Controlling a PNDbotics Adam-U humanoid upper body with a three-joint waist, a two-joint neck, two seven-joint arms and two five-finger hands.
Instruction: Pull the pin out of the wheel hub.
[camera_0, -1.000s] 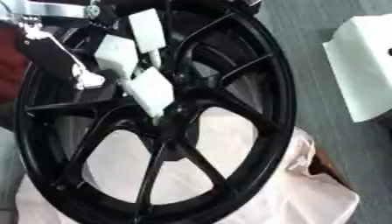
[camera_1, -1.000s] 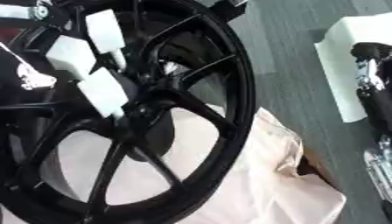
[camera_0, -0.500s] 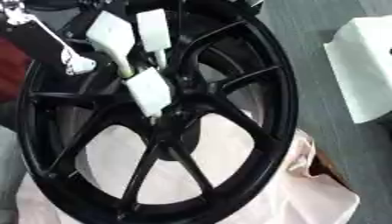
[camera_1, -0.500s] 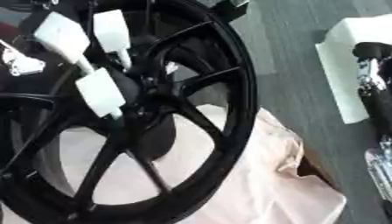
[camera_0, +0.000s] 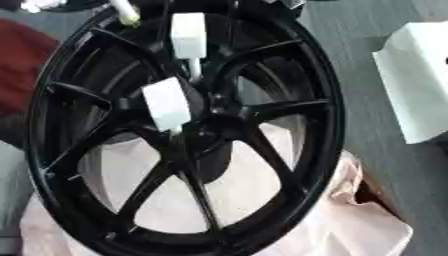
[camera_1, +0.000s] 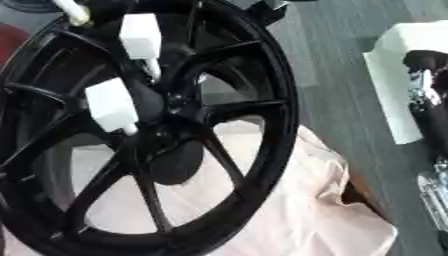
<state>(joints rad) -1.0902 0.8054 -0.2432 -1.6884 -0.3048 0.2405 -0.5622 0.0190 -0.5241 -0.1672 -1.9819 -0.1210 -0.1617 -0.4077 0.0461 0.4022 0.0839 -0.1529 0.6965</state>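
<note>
A black spoked wheel (camera_0: 297, 100) lies on a pale pink cloth. Two pins with white block heads stand in the hub (camera_0: 199, 127): one (camera_0: 188, 34) toward the far side, one (camera_0: 166, 104) just left of the centre. A third pin's cream shaft (camera_0: 125, 12) hangs above the far rim, its head cut off by the top edge. A small light and dark part of my left hand (camera_0: 37, 5) shows at the top left corner. In the right eye view my right hand (camera_1: 429, 100), black with silver parts, lies at the right edge, away from the wheel.
A white box (camera_0: 416, 80) stands right of the wheel on the grey surface. The pink cloth (camera_0: 359, 220) spreads out at the lower right. A dark red thing (camera_0: 22, 60) lies left of the rim.
The third white-headed pin has risen up and away from the hub toward the top edge, with my left hand going almost out of view. The other two pins stay in the hub but shift a little as the wheel turns.
</note>
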